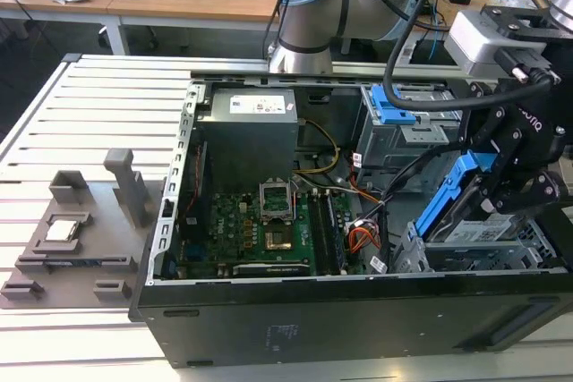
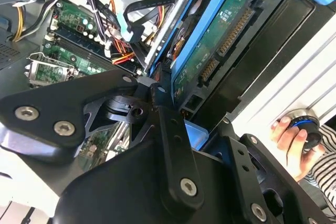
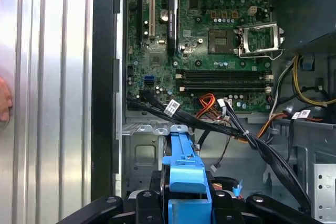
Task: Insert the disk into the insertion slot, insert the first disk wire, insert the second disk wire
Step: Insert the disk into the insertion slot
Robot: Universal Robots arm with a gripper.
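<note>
My gripper (image 1: 491, 192) is shut on the disk (image 1: 448, 199), a drive in a bright blue carrier, at the exterior view's right. The disk is tilted on edge over the insertion slot (image 1: 410, 253), a low grey perforated cage in the case's near right corner. Its lower end is down at the cage; whether it has entered the bay I cannot tell. In the second wrist view the disk (image 2: 223, 30) shows its green circuit board, and a black finger (image 2: 160, 95) presses against its frame. The first wrist view looks along the blue carrier (image 3: 184, 163) toward the grey cage wall (image 3: 140, 153).
Black cables with white tags (image 3: 173, 109) and orange wires (image 1: 360, 239) run beside the cage. A taller grey cage with a blue latch (image 1: 392, 106) stands behind it. The motherboard (image 1: 260, 225) and power supply (image 1: 246, 127) occupy the case. A person's hand (image 2: 291, 137) rests on a knob outside.
</note>
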